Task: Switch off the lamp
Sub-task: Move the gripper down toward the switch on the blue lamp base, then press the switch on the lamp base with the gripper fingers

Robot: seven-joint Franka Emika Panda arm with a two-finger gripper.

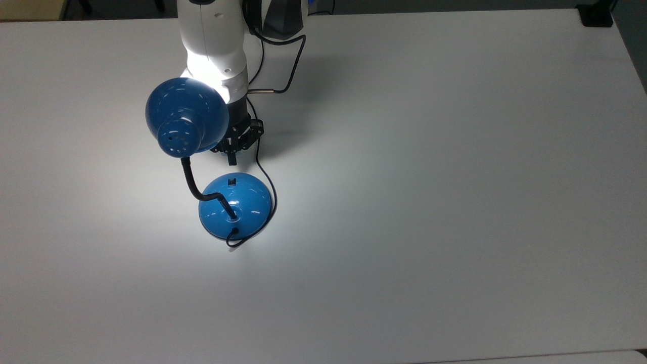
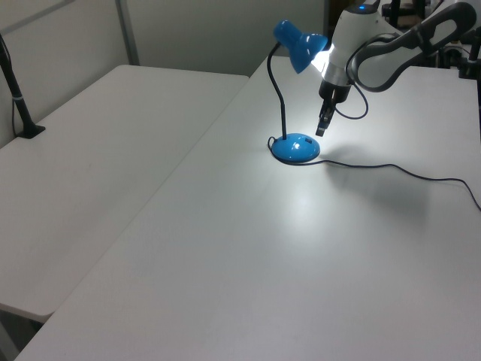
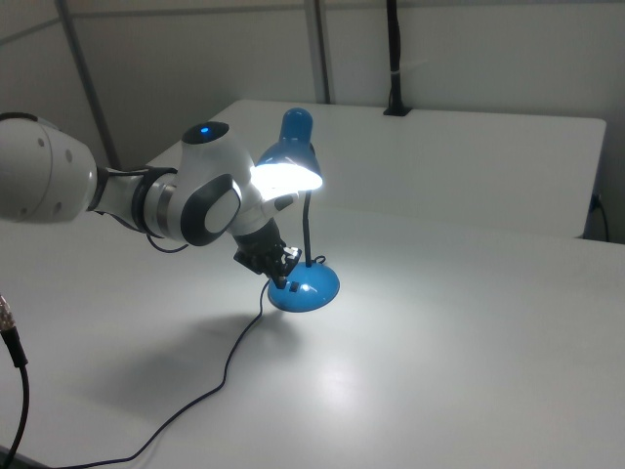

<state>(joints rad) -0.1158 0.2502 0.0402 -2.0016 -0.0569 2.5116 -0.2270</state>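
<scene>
The blue lamp stands on the white table and is lit, casting a bright pool around its domed base. A small black switch sits on the base's far side in the top view. The black bendy neck rises to the blue shade, which glows underneath in the right view. My gripper points down, its fingers together and holding nothing, just above and beyond the switch. In the left view the gripper hovers a little above the base. The shade hides part of it from above.
The lamp's black cord loops from the base past the gripper toward the far edge of the table, and runs across the table in the left view. A second white table adjoins on the left view's left.
</scene>
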